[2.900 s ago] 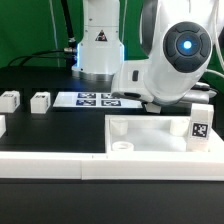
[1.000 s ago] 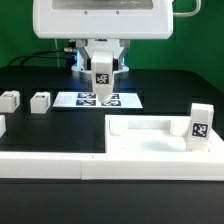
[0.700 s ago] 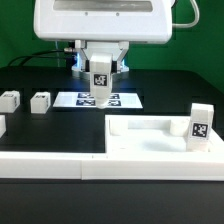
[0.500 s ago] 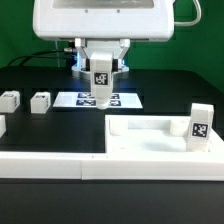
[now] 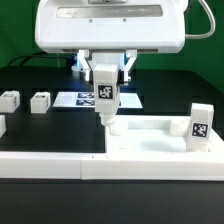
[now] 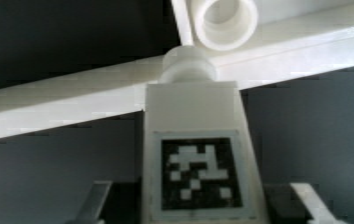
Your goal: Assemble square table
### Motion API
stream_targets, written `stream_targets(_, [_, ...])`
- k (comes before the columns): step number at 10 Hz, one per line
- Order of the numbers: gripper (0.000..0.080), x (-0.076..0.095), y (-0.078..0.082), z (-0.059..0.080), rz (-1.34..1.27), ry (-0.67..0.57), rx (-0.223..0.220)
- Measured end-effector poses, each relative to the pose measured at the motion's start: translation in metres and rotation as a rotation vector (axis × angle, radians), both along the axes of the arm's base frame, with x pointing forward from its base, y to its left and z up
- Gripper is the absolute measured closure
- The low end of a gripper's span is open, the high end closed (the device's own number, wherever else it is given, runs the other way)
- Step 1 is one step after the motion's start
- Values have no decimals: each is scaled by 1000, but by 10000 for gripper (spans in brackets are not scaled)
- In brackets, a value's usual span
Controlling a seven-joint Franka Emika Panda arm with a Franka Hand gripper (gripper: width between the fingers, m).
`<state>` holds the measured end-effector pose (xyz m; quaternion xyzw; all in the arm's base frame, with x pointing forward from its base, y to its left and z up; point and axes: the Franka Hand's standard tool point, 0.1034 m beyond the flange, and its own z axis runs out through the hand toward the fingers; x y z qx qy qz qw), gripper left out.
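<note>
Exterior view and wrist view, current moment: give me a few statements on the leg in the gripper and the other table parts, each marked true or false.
1. The gripper is closed on a tagged leg. True.
2. That leg's tip is seated in the corner socket. False: in the wrist view the tip is over the rim, short of the socket.
3. A second leg stands on the table top at the exterior view's right. True.
4. No legs remain lying loose. False: three loose legs lie at the exterior view's left.
</note>
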<state>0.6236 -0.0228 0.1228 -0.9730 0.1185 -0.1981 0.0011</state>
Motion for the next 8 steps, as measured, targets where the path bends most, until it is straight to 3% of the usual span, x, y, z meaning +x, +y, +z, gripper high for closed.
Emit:
stream_targets(3, [509, 0, 1, -1, -1, -2, 0])
stream_targets(6, [509, -3, 29, -8, -30, -105, -18])
stream_targets(8, [509, -1, 34, -13, -31, -137, -32])
